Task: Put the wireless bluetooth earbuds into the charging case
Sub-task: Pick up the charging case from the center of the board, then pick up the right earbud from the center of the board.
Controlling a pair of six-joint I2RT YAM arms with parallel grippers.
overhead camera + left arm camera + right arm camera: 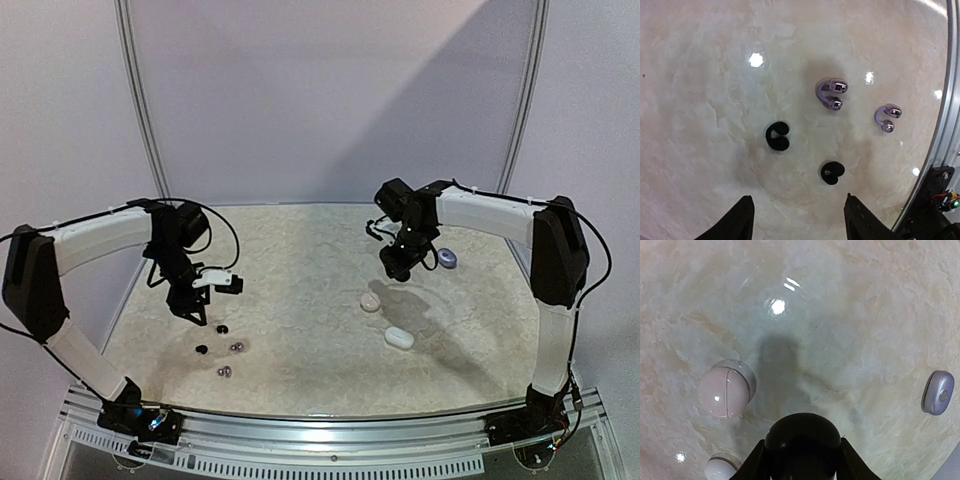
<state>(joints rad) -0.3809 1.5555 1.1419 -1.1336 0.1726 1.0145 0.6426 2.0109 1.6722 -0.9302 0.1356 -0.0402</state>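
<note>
The left claw (797, 197) hung over the table (700, 100) with its fingers spread and nothing between them. The nearer black earbud (832, 172) lay just ahead of the gap, which suggested a pick was being lined up. The other black earbud (777, 136), a lavender earbud (832, 93) and a second lavender earbud (888, 118) lay loose nearby, none touching. The right claw (801, 442) pinched a dark rounded thing, probably a black case (802, 432), though the view was too close to be sure. It was held off the table, likely ready to take buds. A pink case (725, 389), a white case (720, 467) and a lavender case (937, 392) rested on the table, well apart from the buds.
</note>
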